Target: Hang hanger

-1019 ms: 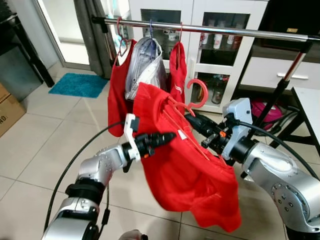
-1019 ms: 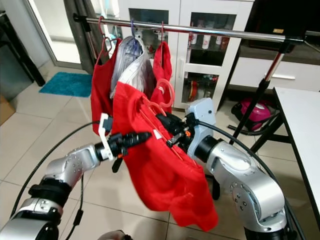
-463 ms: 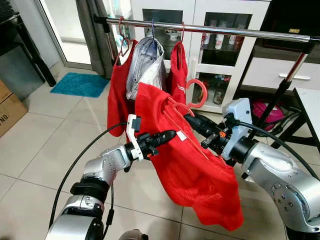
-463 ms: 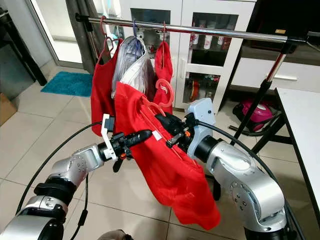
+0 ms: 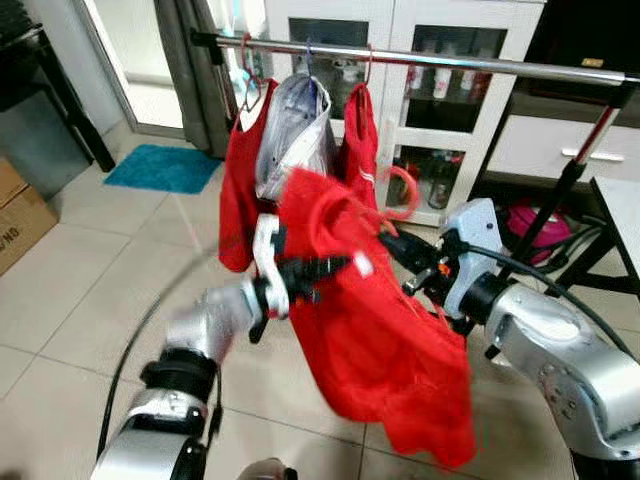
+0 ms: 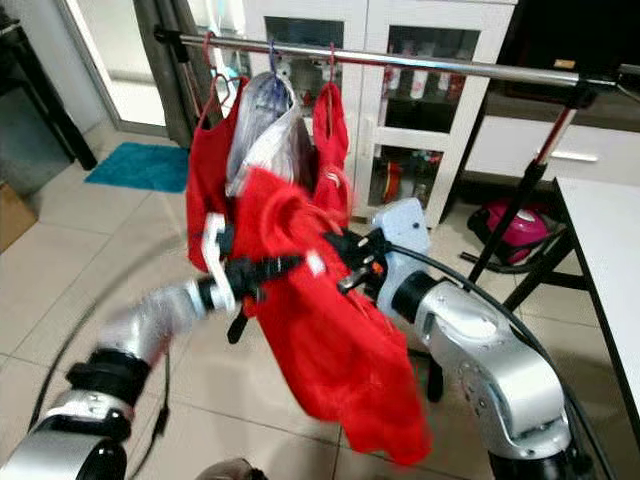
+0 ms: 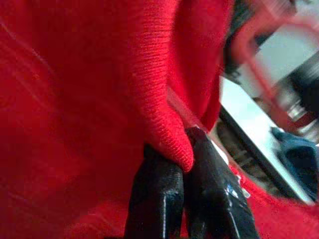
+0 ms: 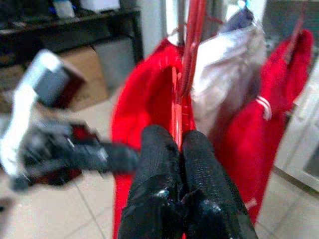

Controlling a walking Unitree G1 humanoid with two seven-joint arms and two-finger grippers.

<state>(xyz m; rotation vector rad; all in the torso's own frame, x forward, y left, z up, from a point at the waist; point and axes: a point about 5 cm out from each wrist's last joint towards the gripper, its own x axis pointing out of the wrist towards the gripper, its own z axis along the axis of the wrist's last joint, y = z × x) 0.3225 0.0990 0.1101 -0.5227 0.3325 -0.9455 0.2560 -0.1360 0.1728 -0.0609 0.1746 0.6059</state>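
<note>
**Red shirt being fitted onto its hanger below the rail**

Both arms had shifted a little since the earlier frames, moving the red knit shirt and blurring the left forearm. The left gripper, below the silver metal clothes rail, was clamped on a fold of the shirt, fingers pressed together on cloth. The right gripper was closed on the thin red plastic hanger inside the shirt, whose hook sat below the rail, near the red garments and grey-white garment already hanging. Fitting the shirt onto the hanger appeared under way. Next would likely come pulling the shirt's edge over the hanger's end, before raising the hook above the rail, at a free stretch beside those garments, then lowering it on.
</note>
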